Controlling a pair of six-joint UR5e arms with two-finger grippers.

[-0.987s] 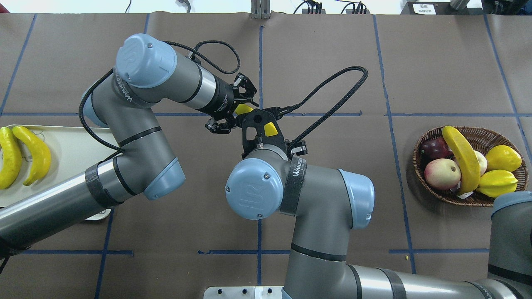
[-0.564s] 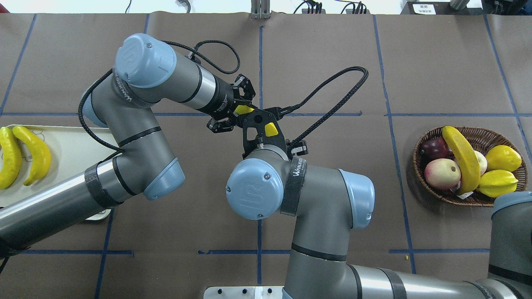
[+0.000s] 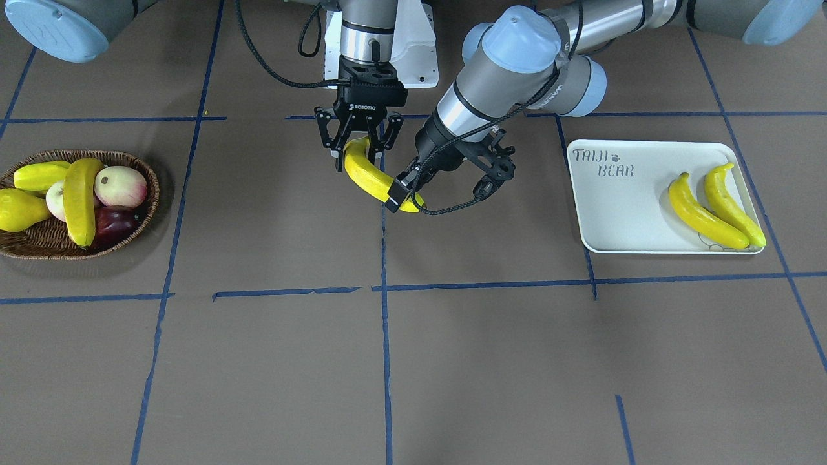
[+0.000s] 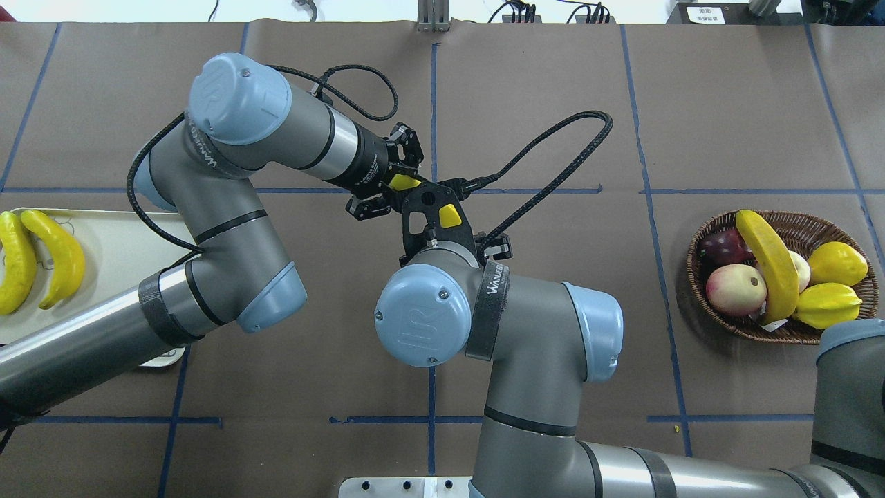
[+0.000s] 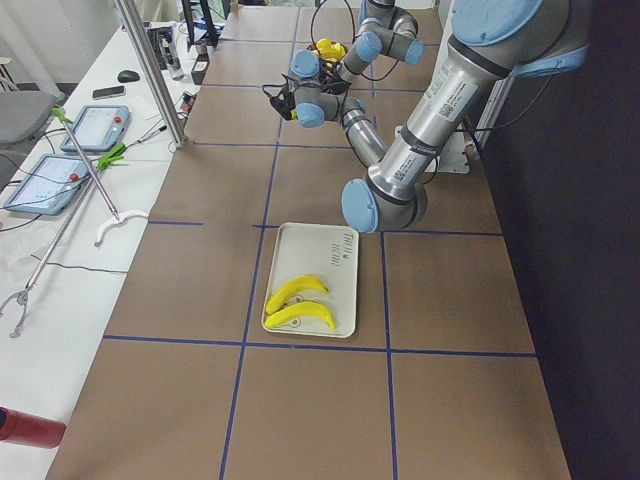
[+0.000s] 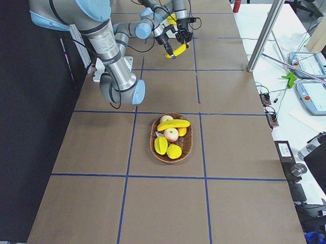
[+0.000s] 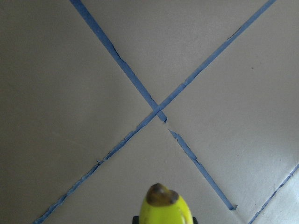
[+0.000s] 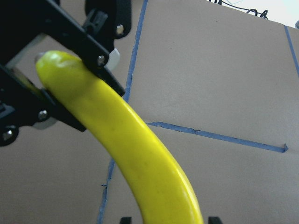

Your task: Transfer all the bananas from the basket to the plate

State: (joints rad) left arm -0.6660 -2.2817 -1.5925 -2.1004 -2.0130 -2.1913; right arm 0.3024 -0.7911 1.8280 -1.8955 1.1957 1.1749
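- At the counter's (image 3: 452, 361) right end, the basket (image 3: 52, 247) holds one banana (image 3: 81, 200) atop other fruit (image 3: 121, 186); the plate (image 3: 620, 213) carries two bananas (image 3: 701, 213).
- Mid-counter, the left hand (image 3: 400, 196) clenches the aloft banana (image 3: 369, 176) as the right hand opens to let it go.
- The left hand's fingers have drawn in slightly since a second ago.
- The plate's lettered half lies bare; broad counter separates it from the hands.

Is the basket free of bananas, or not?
Not free: one banana lies across the other fruit in the basket.
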